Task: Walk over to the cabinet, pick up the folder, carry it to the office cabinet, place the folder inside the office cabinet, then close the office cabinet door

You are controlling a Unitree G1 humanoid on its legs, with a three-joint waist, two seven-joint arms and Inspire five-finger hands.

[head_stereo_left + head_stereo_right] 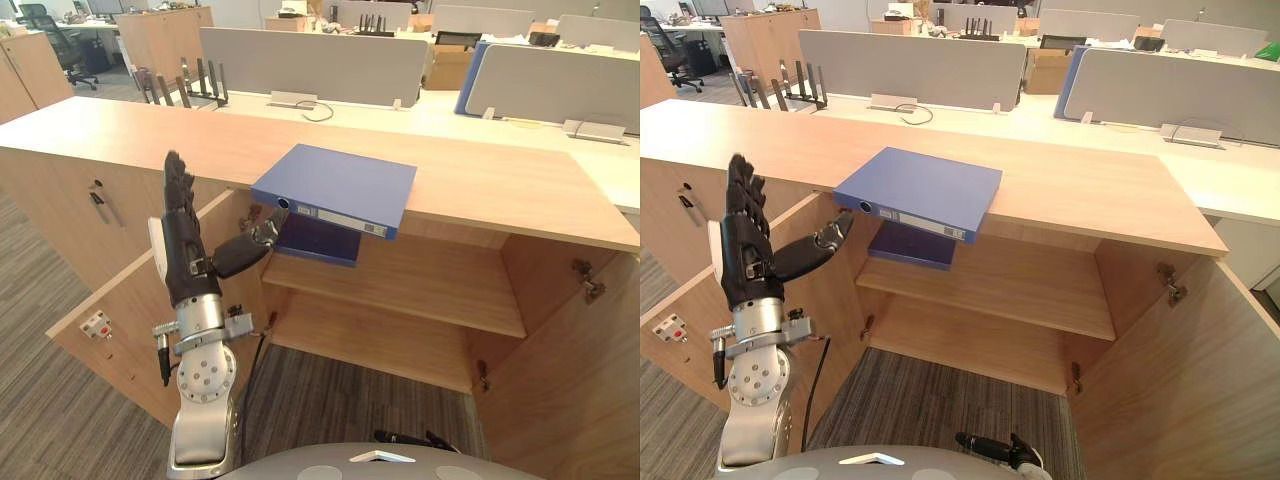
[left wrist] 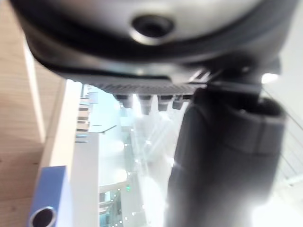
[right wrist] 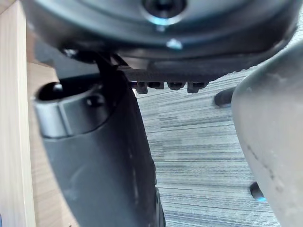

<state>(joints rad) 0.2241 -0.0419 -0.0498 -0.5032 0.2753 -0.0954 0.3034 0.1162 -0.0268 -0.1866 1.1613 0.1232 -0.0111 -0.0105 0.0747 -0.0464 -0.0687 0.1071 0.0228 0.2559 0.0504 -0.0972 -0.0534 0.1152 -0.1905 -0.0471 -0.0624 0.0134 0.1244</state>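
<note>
I have the blue folder lying flat on the cabinet's worktop. Its spine end juts out past the front edge, above the open compartment. Directly under that overhang, a 2nd, darker blue folder lies on the upper shelf, at the shelf's left end.

My left hand is raised in front of the cabinet's left side, fingers straight up and spread, thumb stuck out toward the folder's near corner. The thumb tip sits just beneath the overhanging spine; I cannot tell whether it touches. The hand holds nothing.

My right hand shows in its own wrist view over the grey carpet. Its fingers look straight and nothing is in its grip.

Both doors stand wide: the left door swings out close beside my left forearm, and the right door is out at the far right. Between them the opening is broad. The shelf to the right of the darker folder is bare, as is the cabinet floor below it. Grey partition screens run along the back of the worktop, well behind the folder.
</note>
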